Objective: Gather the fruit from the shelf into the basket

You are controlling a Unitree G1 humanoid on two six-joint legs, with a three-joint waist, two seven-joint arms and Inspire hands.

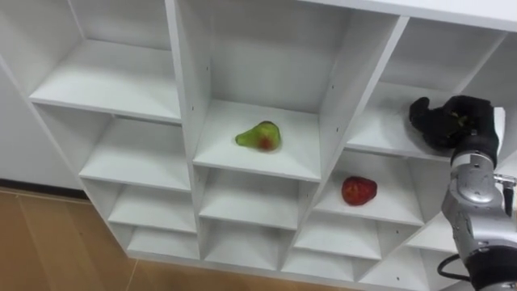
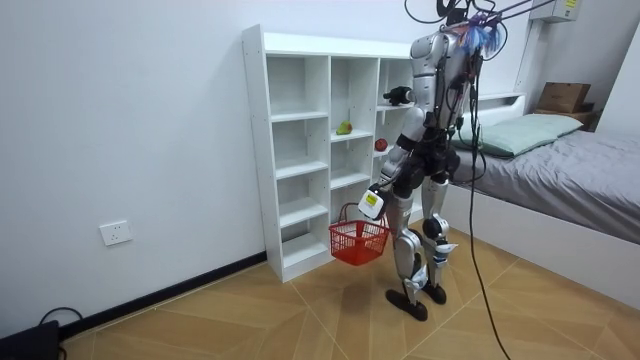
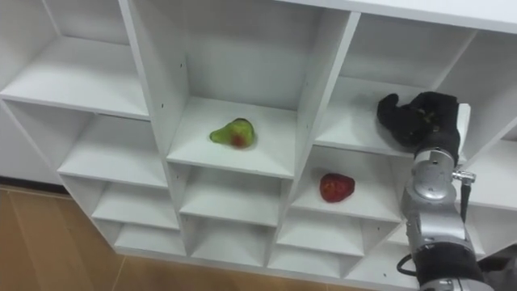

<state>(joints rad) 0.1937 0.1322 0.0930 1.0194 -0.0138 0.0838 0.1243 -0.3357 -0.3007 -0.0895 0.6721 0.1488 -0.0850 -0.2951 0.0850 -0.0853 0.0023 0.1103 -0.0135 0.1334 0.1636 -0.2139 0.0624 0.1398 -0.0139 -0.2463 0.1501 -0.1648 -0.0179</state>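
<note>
Two fruits lie in the white closet (image 1: 184,97), each in its own compartment. The right hand (image 1: 448,121) is raised at the upper shelf of the right column, dark against the white board; whether it is spread or closed I cannot tell.

The red fruit (image 1: 359,191) sits in the compartment just below that shelf, so from the hand it lies down and a little to the left, with the shelf board between them. The pear (image 1: 260,136) is in the middle column, further left and past an upright divider. By my judgement the red fruit is the nearer one, and the right arm is the one placed to reach it.

The pear is green with a red blush. It lies on its side with its long axis across the shelf and its narrow end to the left. The red fruit is rounder, glossy and deep red.

In the room view the robot stands close before the closet. Its left hand (image 2: 372,203) hangs low, closed on the handle of a red basket (image 2: 358,242) that appears to hold nothing yet.
</note>
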